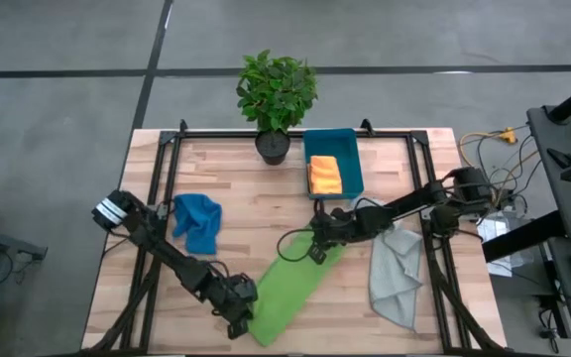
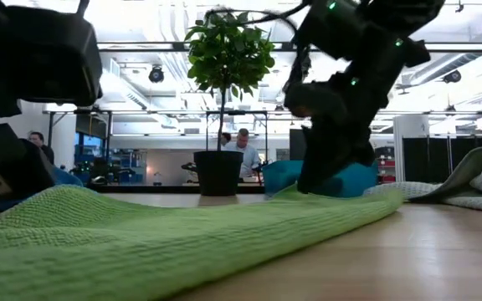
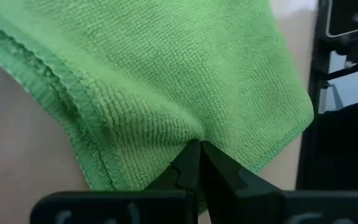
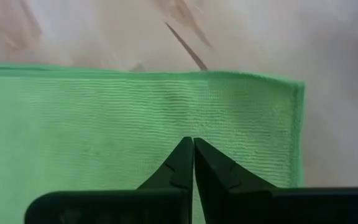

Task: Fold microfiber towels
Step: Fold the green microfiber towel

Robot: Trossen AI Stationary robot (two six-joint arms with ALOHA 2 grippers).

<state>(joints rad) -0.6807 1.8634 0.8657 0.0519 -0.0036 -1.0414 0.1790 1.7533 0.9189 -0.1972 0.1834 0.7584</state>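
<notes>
No readable text, no labels, no brands, no numbers, no signs

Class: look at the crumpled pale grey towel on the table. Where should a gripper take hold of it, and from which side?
Judging by its pose, grip the grey towel at its raised fold nearest the right gripper, coming from above. It lies bunched, so that ridge stands clear of the table, while its flatter parts lie lower.

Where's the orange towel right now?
High view: the orange towel lies inside the teal bin at the table's far edge, just right of the potted plant.
</notes>
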